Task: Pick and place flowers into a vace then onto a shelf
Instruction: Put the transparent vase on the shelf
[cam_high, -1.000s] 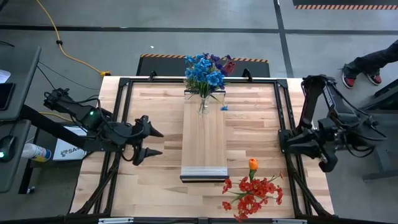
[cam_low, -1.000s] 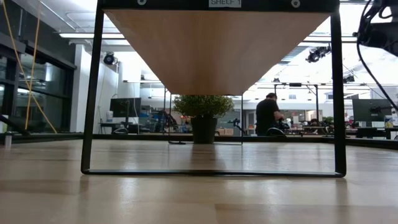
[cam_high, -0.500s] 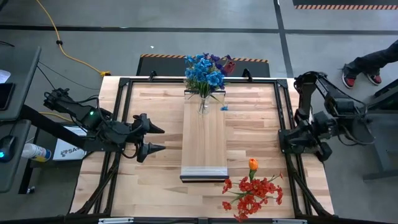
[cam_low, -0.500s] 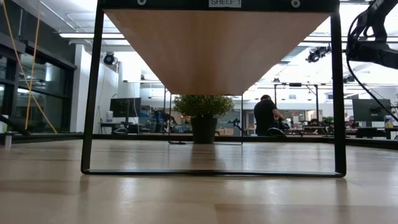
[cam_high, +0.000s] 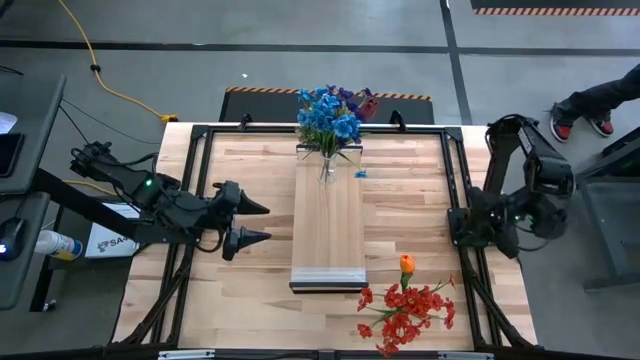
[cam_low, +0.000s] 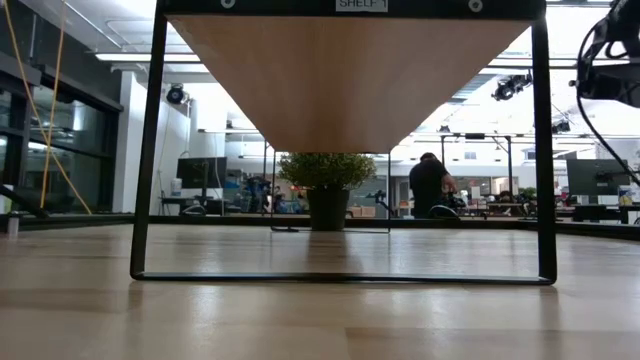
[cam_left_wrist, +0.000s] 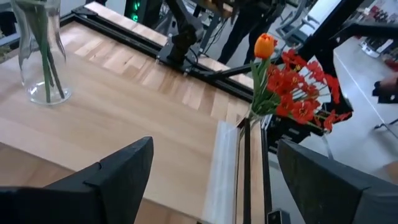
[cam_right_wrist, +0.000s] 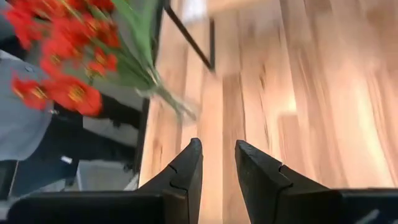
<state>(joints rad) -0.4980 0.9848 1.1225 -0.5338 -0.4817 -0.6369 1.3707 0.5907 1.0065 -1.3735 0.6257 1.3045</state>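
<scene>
From the high view, the red and orange flowers stand upright on the table off the shelf's near end, stems running roughly toward that end and blooms fanned away from it. The right gripper hangs at the table's right edge, with the bunch beside and forward of its jaws; the left gripper, its fingers spread and empty, sits on the far side of the shelf, well apart from them, so I judge the right arm the nearer one for the pick. A vase already holding blue flowers stands on the shelf's far end. The low view shows only the shelf's underside and frame, with no flower in sight. In the left wrist view the bunch stands beyond the shelf's pale end edge, far ahead of the wide-open jaws, and the vase is off to one side. In the right wrist view the fingers are close together with a narrow gap, gripping nothing; the red blooms lie ahead and off to one side, a stem slanting toward the jaws' line but not between them.
</scene>
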